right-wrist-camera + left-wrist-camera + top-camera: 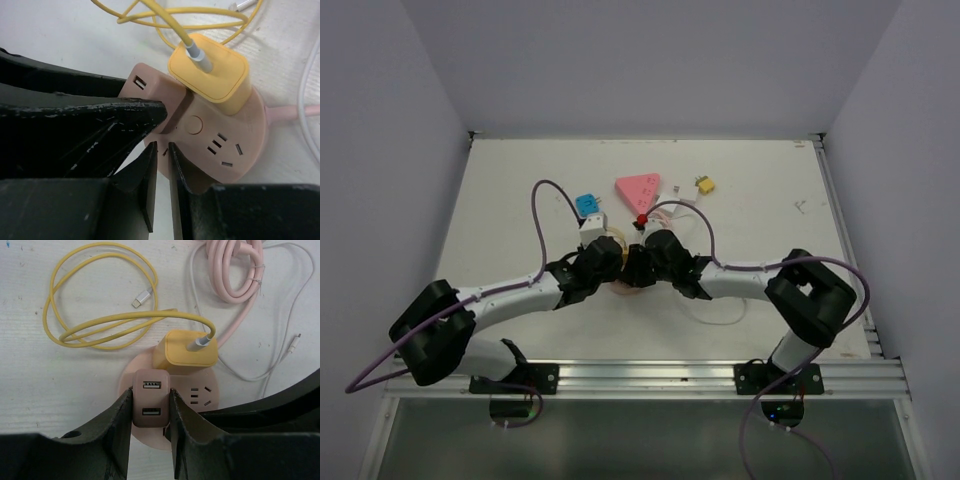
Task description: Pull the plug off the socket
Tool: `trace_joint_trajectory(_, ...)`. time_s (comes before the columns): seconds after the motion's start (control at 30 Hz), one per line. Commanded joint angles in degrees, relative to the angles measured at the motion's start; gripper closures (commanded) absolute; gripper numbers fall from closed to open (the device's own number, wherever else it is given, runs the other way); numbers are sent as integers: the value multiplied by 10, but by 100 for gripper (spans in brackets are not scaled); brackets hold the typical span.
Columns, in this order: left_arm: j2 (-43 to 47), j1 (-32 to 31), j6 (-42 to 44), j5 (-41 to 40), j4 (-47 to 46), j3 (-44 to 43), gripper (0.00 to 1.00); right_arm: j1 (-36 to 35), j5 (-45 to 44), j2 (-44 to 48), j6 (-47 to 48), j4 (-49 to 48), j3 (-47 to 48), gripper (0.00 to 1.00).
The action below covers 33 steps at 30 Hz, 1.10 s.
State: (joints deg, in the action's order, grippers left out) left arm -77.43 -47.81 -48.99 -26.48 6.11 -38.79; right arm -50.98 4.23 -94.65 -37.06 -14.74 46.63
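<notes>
the left gripper [150, 392] is filling the bottom of its wrist view. its jaws are pressing on both sides of the usb block [151, 407] that is standing up from the round pink socket [202, 395], and they are part closed, stopped by the block. the right gripper [161, 149] is sitting just as near its own camera. its jaws are drawn almost together with only a thin slit between them and nothing showing in it. its tips are hanging at the socket's near rim, and i cannot tell whether they are touching it.

the yellow charger plug [187, 350] is sitting fully seated in the socket, just beyond the usb block. its yellow cable [100, 325] is leaving the plug's outer face and looping away over the table [30, 370]. in the top view both arms are meeting over the socket near the middle of the table.

judging from this, the bracing step is looking done and the grasp on the plug is not yet made. the next move is calling for the right jaws to spread wider than the plug and travel across the socket face. they should then close on the plug's flat sides clear of the cable and pull straight out along the pins while the left is holding the socket down.
</notes>
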Motion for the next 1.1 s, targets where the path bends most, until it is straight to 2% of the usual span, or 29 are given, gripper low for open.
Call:
trace_joint_trajectory(0.0,-15,-6,-18,-19,-4,-20,100,-2,21,-27,2,-30,15,81)
trace_joint_trajectory(0.1,-19,-8,-19,-22,5,-31,100,-3,0,-57,-34,-5,3,86)
trace_joint_trajectory(0.2,-24,-8,-17,-26,19,-50,100,-3,-1,-84,-58,25,-3,86)
trace_joint_trajectory(0.47,-30,-8,-10,-51,64,-104,100,6,-40,-149,-122,200,25,89)
trace_joint_trajectory(0.67,-28,-9,1,-81,90,-144,100,31,-41,-171,-157,231,13,88)
trace_joint_trajectory(1.07,-48,10,11,-107,142,-245,100,33,-41,-225,-156,278,50,86)
